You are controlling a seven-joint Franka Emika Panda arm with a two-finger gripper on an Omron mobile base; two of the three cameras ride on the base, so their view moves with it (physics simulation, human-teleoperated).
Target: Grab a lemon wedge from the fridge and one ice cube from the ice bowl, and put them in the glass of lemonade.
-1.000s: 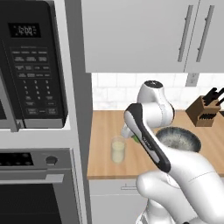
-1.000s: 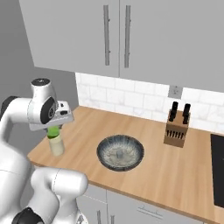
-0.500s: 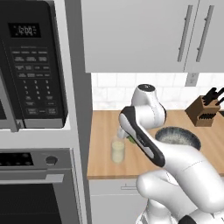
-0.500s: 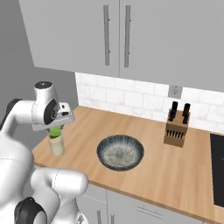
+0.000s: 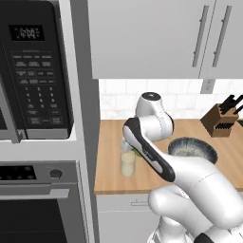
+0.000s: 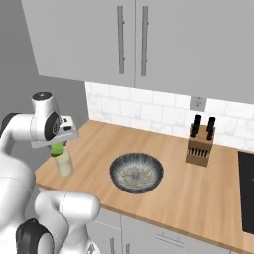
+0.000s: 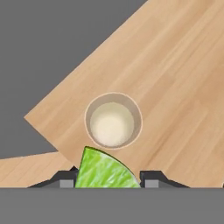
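Fingers (image 7: 107,180) clamped on the lemon wedge (image 7: 105,170), glass of lemonade (image 7: 113,120) just below and slightly ahead. Next: centre over rim, then release

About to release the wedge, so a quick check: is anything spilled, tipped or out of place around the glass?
Nothing stands out. The glass of lemonade stands upright near the counter corner, no spill around it. The gripper holds the lemon wedge just above the glass. The ice bowl sits level beside it.
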